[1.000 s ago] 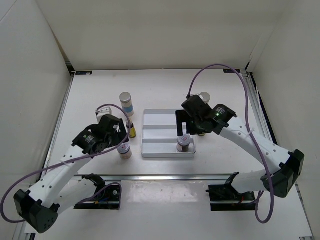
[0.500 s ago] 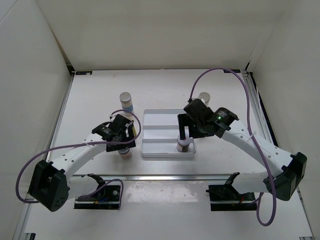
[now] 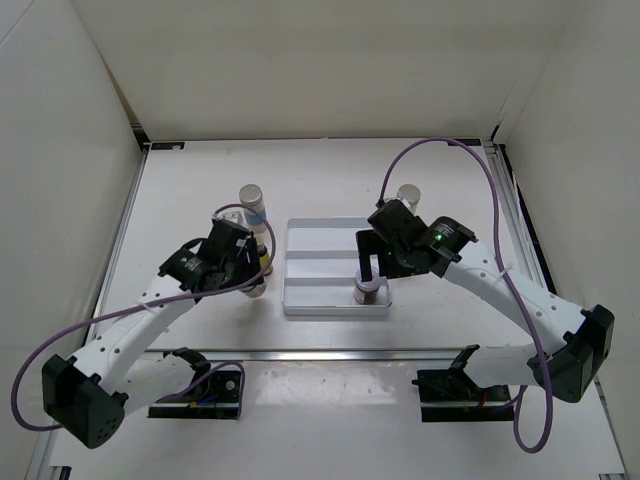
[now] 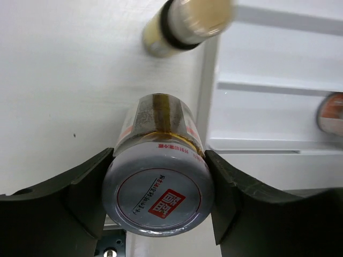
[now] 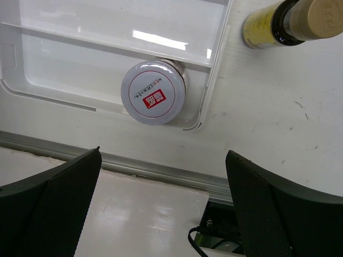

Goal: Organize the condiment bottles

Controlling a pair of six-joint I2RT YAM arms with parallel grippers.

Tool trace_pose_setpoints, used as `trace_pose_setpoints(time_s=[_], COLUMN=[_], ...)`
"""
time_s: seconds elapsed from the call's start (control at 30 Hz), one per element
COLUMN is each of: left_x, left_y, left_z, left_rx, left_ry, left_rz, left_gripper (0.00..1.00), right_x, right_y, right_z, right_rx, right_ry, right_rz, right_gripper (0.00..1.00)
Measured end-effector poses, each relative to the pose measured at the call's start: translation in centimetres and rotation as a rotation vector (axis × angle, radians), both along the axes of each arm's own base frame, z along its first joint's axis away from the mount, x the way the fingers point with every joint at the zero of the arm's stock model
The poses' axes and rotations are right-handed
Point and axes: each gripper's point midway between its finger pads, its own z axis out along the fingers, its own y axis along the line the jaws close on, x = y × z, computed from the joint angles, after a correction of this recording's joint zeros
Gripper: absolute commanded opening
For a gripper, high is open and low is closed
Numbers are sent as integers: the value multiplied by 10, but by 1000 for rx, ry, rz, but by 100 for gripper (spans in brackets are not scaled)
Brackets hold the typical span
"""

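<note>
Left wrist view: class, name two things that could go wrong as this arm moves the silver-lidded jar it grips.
The left gripper seems to pinch the silver-lidded jar near its lid, so it might tilt or slip. The yellow bottle just beyond, beside the tray rim, could get knocked.

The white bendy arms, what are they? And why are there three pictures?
They are two robot arms tidying little bottles. One picture looks down from above; the other two come from cameras on each arm's wrist. The left tool squeezes a silver-lidded jar from both sides, beside a white tray. The right tool hangs open above a second jar standing in the tray's corner. A yellow bottle and a white bottle wait on the table.
</note>
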Motion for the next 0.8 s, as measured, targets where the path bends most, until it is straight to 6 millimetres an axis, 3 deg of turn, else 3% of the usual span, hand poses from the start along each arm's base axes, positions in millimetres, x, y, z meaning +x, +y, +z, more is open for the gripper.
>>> trace_pose_setpoints(time_s=[0.17,0.27,0.4,0.57,0.63,0.8], left_x=[12,16,19,18,19,21], left_y=[-38,-65,-91,-101,-107,-113], left_z=[47,57,36,-12,-21,-36], left_rx=[-38,-52,-36,29,25,36], left_ry=[-96,-95,-18,131,154,184], left_rz=[-158,-261,-372,-448,-475,-519], left_gripper=[15,15,15,15,15,34], right_x=[0,0,0,1,0,-2], right_y=[0,0,0,-2,-3,-10], right_z=[0,0,0,0,1,3], right_rx=[-1,-1,-1,-8,-11,-23], right_ry=[-1,-1,-2,-5,-7,-15], right_rz=[0,0,-1,-4,-6,-14], right_gripper=[100,100,100,100,100,100])
